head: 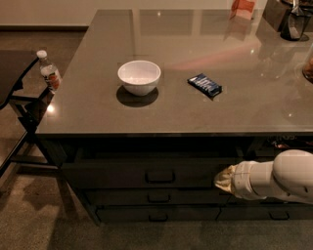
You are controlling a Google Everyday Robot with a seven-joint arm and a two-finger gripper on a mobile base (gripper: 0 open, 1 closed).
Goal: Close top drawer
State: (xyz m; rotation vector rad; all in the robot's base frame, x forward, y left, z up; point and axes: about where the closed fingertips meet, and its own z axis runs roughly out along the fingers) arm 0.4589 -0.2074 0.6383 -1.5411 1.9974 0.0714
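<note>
The top drawer point(122, 174) is a wide grey front just under the counter, with a small loop handle point(160, 176) at its middle. It stands a little out from the two like fronts point(159, 197) below it. My gripper point(221, 179) comes in from the right on a white arm. Its fingers are together, and their tips are at the right end of the top drawer's front. Whether they touch it I cannot tell. It holds nothing.
On the grey counter point(98, 112) stand a white bowl point(139, 76) and a blue packet point(205, 85). A water bottle point(50, 72) stands on a dark frame at the left. An orange bag point(242, 8) and a dark container point(293, 19) are at the back right.
</note>
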